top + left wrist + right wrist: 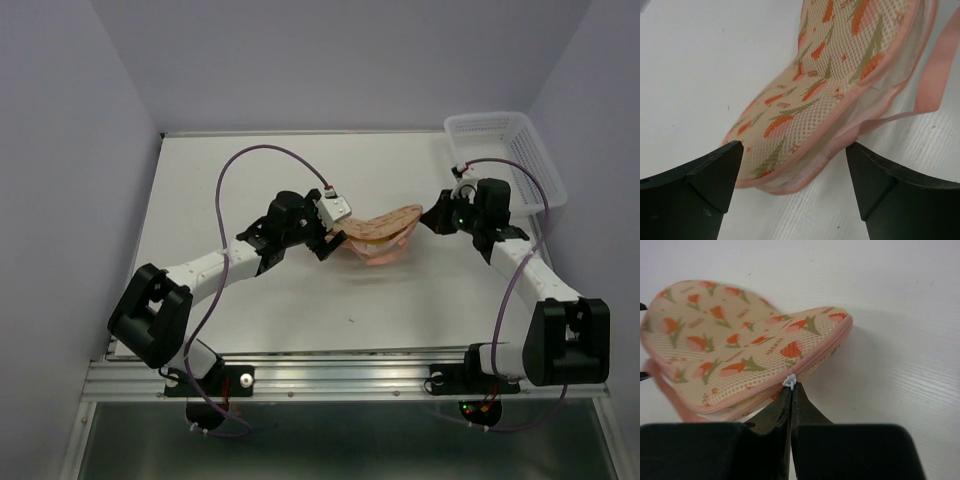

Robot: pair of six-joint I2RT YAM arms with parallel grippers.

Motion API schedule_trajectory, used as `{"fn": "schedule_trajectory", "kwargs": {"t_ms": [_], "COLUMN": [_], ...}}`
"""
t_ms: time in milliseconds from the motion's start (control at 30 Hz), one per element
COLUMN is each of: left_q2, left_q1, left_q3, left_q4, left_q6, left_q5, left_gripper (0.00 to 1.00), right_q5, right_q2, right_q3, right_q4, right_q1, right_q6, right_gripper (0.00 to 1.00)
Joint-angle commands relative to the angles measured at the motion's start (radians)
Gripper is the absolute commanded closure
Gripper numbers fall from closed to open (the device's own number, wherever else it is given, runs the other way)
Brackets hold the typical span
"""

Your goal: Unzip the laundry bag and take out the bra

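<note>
Right tool (pixel 791 388) is clenched on the white zip pull (pixel 789 381) of the laundry bag (pixel 730 340), left tool (pixel 794 148) gaping round its other end; zip looks partly undone, bra not out yet.

We find the laundry bag (pixel 385 232) held up above the table (pixel 300 300), just right of centre in the top view; the left gripper (pixel 335 243) sits at its left end, that end lying between the spread fingers (pixel 705 185); the right gripper (pixel 428 218) sits at its right end, pinching the zip pull (pixel 789 381) on the bag's edge; the basket (pixel 500 135) stands at upper right, behind the right arm (pixel 520 265).
</note>
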Motion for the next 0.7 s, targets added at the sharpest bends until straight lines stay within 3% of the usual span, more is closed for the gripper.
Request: {"fn": "schedule_trajectory", "kwargs": {"t_ms": [0,300,500,667], "left_q2": [0.014,-0.105,-0.127,-0.041], "left_q1": [0.004,-0.055,-0.219,-0.255], "left_q3": [0.058,0.064,0.090,0.115], "left_q4": [-0.038,-0.068,-0.049,-0.026], "left_q6": [-0.011,-0.069,-0.104,-0.100], "left_q5": [0.013,0.063,-0.060,-0.193], "left_gripper": [0.03,0.01,0.01,0.01], "right_q5": [0.048,0.304,0.400,0.387], "right_q2": [-0.089,-0.156,-0.139,-0.150], "right_q3": [0.006,0.071,0.113,0.137], "right_q4": [-0.064,-0.133,-0.139,-0.138], "right_q1": [0.047,0.310,0.416,0.458], "right_q6": [0.027,0.110,0.171,0.182], "right_gripper": [0.99,0.99,0.99,0.99]}}
